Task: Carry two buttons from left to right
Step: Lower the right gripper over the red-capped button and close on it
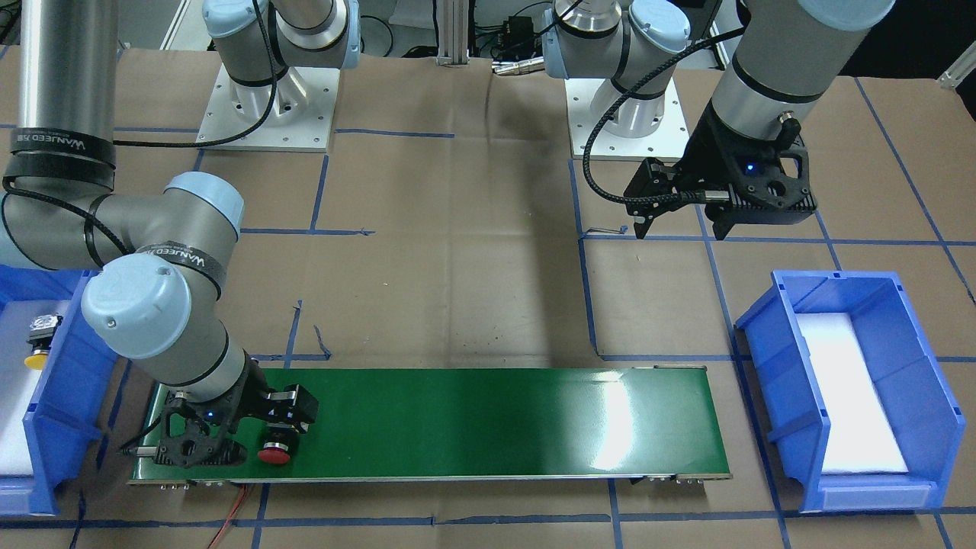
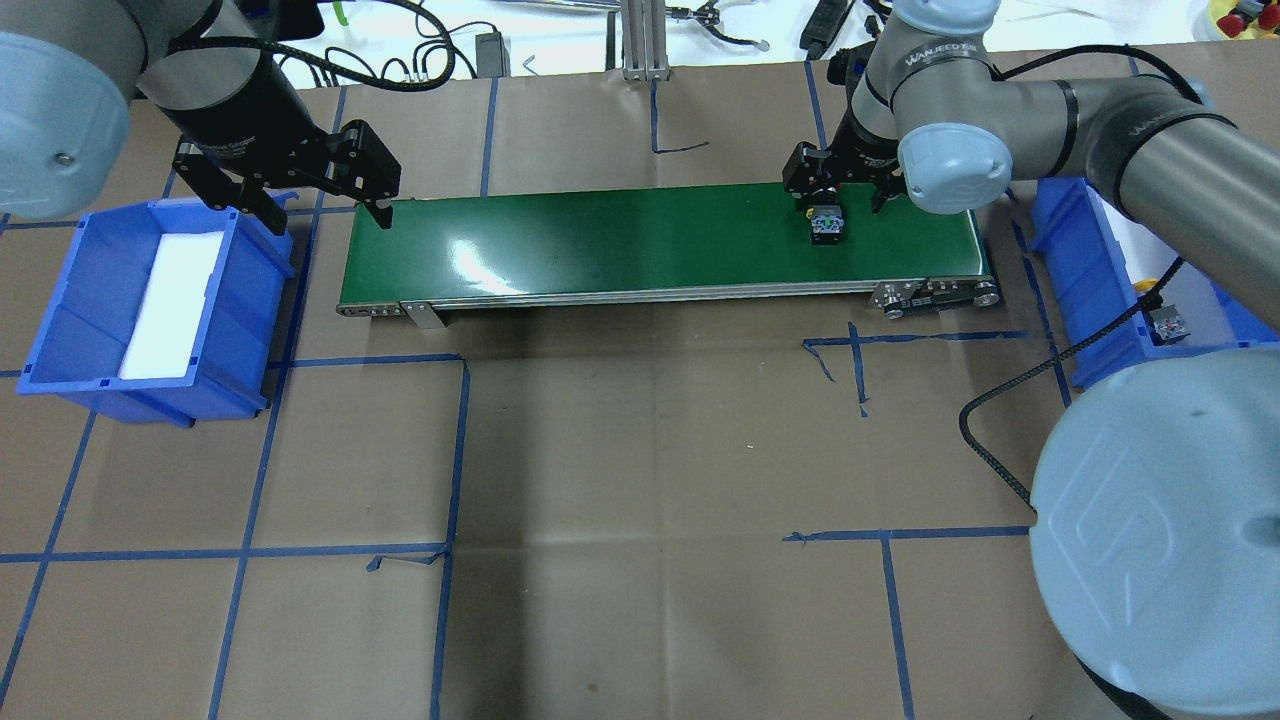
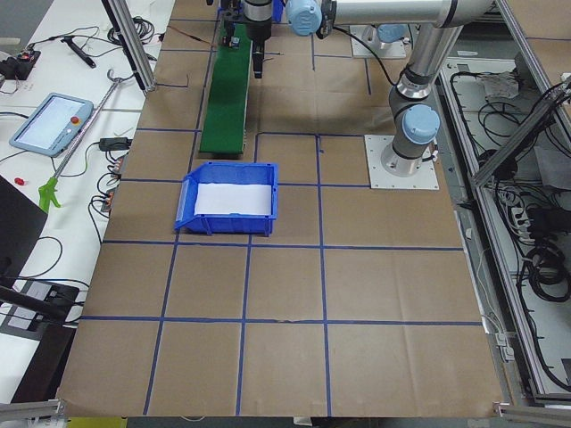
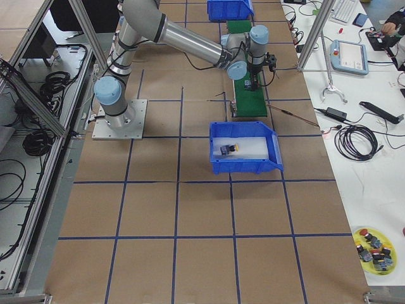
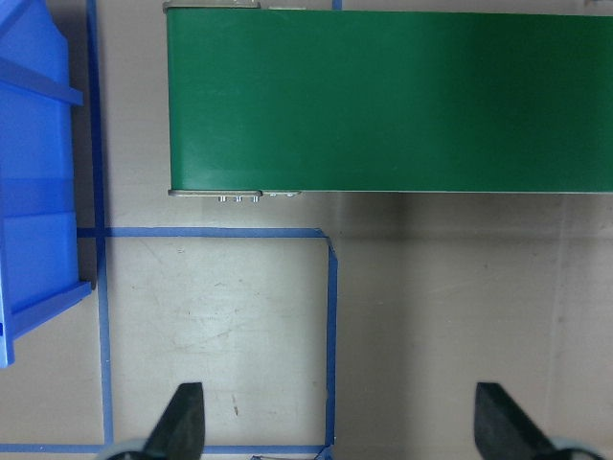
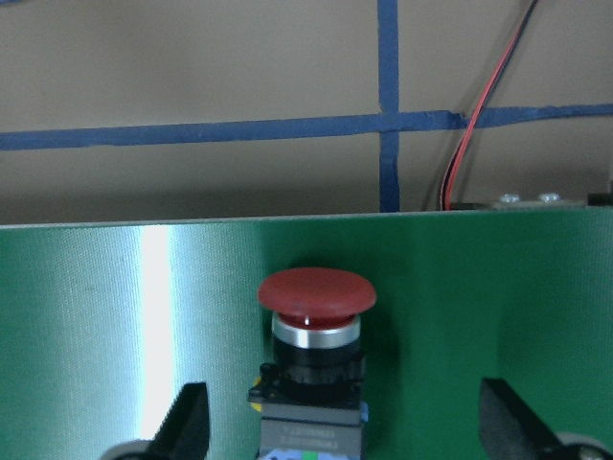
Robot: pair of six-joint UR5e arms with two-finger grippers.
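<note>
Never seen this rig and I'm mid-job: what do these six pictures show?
A two-armed robot with two-finger grippers works at a paper-covered table. Four pictures come from fixed cameras: above, across, and each table end; two come from wrist cameras. The right gripper is open around, not touching, a red mushroom-capped push button resting on the green conveyor belt. The left gripper hangs open and empty near the belt's other end. A yellow-capped push button lies in the blue plastic bin on the robot's right; the other blue bin holds a white pad.
</note>
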